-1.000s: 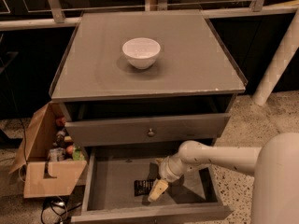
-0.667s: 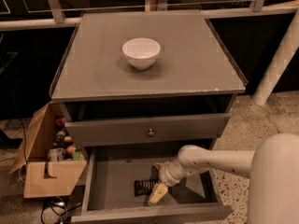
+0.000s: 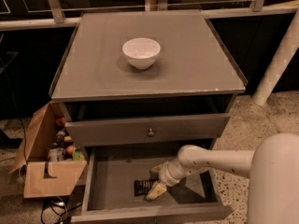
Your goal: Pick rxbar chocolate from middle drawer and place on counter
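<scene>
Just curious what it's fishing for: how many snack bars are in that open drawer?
1: a black bar lies on the floor of the open drawer, right beside the pincer. The arm may hide others.

Cream pincer (image 3: 152,186) over black rxbar chocolate (image 3: 140,187)

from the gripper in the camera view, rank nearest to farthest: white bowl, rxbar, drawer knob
The gripper is down inside the middle drawer.
1. rxbar, right beside it on the drawer floor.
2. knob, above it on the closed drawer front.
3. bowl, up on the counter, farthest.
</scene>
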Controlling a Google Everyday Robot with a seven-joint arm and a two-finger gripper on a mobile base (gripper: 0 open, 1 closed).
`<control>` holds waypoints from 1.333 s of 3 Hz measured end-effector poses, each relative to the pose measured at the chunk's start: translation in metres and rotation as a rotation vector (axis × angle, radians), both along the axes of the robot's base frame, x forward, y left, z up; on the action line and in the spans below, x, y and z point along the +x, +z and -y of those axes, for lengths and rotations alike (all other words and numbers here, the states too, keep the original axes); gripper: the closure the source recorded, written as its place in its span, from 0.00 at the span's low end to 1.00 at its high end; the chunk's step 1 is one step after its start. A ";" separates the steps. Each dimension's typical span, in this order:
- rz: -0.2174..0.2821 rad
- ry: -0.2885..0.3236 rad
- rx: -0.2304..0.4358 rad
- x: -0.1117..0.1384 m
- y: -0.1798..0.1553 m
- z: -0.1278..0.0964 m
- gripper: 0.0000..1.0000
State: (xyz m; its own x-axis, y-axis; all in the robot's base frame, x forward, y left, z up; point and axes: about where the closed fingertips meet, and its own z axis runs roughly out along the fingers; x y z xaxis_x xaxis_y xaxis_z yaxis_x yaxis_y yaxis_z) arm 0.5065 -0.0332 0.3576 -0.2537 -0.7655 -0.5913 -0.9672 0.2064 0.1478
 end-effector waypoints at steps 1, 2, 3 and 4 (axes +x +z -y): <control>0.000 0.000 0.000 0.000 0.000 0.000 0.50; 0.000 0.000 0.000 0.000 0.000 0.000 0.73; 0.000 0.000 0.000 0.000 0.000 0.000 0.96; 0.000 0.000 0.000 0.000 0.000 0.000 1.00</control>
State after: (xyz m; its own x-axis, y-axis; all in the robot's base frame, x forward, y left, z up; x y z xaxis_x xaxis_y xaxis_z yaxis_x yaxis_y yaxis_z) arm 0.5064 -0.0330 0.3575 -0.2537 -0.7655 -0.5913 -0.9673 0.2062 0.1480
